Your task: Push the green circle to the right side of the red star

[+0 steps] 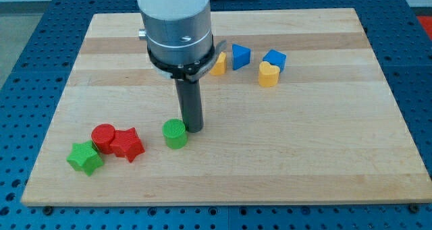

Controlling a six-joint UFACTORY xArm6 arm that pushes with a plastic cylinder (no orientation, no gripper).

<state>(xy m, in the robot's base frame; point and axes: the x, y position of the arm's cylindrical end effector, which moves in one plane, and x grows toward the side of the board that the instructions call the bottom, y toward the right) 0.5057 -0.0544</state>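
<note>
No pincer on this rig; tip [194,128] touches green circle [175,133] near the surface's [324,156] bottom-left corner, already just right of red star [127,144], so probably only a small final nudge left.

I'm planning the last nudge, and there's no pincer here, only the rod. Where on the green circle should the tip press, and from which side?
Press my tip against the short green plastic cylinder's curved side wall on the view's right, pushing left toward the red plastic star block. My tip already sits at its upper-right edge; the round wall slips off-centre, so I would aim through the middle.
</note>
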